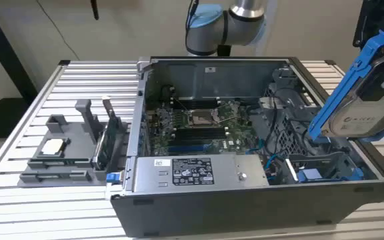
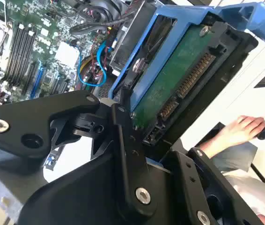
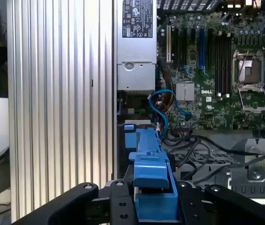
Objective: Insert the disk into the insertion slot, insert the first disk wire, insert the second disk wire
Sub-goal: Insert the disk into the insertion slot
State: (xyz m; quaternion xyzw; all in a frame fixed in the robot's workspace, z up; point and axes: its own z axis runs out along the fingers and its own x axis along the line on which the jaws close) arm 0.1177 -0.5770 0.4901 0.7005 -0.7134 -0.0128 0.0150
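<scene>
A blue-framed silver-grey hard drive [image 1: 372, 107] is pinched by the black gripper [image 3: 155, 197], a dark-grey plastic bay [image 1: 315, 162] lying below.

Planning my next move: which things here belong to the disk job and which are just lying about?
Job: disk in the gripper; insertion slot; blue cable, probably.
Lying about: power supply box; motherboard; grey parts tray; a person's hand.

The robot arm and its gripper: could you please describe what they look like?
The arm has a silver tube, a grey joint with a light-blue cap and a black cable alongside. The gripper is matt black, its fingers angular linkage bars studded with silver screws.
</scene>
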